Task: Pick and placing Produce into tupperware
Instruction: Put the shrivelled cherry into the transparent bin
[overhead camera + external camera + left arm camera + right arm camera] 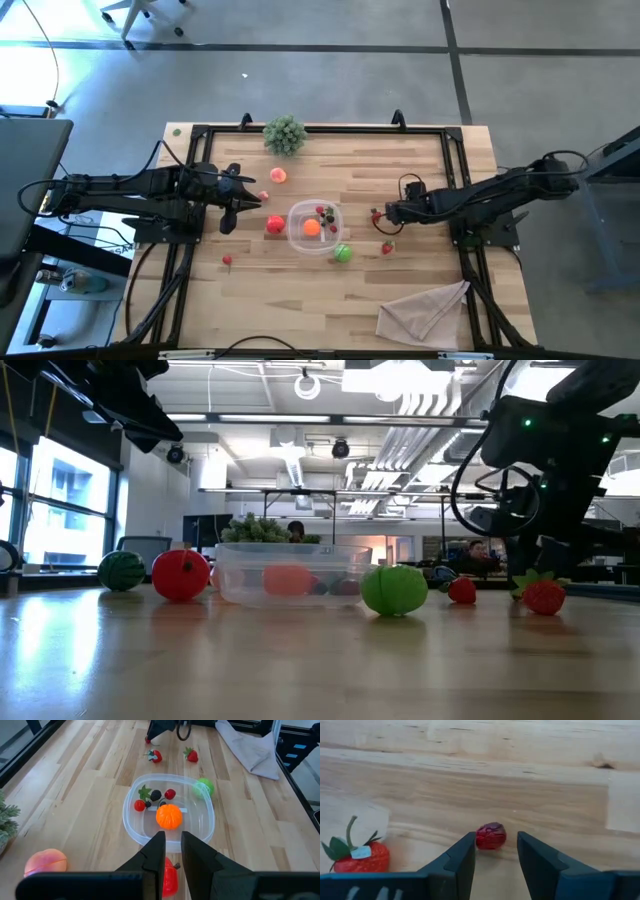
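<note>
High view puts the tupperware (316,227) mid-counter (420,170), holding an orange (311,228), a dark berry and small red pieces (326,212). Left wrist view confirms the orange (169,816), a blackberry (156,795), a leafy sprig and two small red fruits (170,794) inside it. A red tomato (275,225) touches the tub's left wall; a green ball (343,253) sits just beside its lower right corner. A peach (278,175) lies near the bushy plant (285,134); a small red berry (228,261) sits apart at lower left, and a strawberry (388,248) lies right of the tub.

Right arm stretches in from the right edge, low over the counter, with the right gripper (380,214) near the tub's right side. Its fingers (460,862) stand parted around a dark red berry (491,836), not pinching it; a strawberry (357,857) lies beside them.

Left arm reaches in from the left, and the left gripper (232,208) hovers above the tomato; its fingers (156,855) are nearly closed and hold nothing.

A beige cloth (425,310) lies at the lower right.
</note>
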Action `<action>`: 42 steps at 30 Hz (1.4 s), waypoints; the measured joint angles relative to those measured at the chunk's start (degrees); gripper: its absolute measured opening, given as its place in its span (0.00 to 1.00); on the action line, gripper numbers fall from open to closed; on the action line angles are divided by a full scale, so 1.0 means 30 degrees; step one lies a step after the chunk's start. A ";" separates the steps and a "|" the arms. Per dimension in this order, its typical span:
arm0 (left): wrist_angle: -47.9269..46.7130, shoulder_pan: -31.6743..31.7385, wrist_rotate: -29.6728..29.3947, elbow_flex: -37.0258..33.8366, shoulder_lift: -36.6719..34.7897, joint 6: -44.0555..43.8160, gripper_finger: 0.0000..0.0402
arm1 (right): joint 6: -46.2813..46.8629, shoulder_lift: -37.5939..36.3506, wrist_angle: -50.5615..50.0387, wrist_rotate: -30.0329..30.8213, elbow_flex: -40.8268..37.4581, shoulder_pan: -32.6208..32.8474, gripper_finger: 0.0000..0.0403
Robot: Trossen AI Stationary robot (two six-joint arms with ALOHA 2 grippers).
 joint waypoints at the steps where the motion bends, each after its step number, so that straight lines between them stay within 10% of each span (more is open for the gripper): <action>1: 0.0004 0.0000 0.0003 0.0000 0.0000 0.0004 0.13 | -0.0061 0.0146 0.0215 -0.0011 0.0000 -0.0064 0.36; 16: 0.0000 0.0007 -0.0001 0.0000 0.0004 0.0001 0.13 | 0.0021 0.1937 0.0977 0.0062 0.0080 -0.0733 0.47; 42: -0.0001 0.0002 -0.0004 0.0000 0.0002 0.0004 0.13 | 0.0094 0.1981 0.1000 0.0484 0.0051 -0.0726 0.22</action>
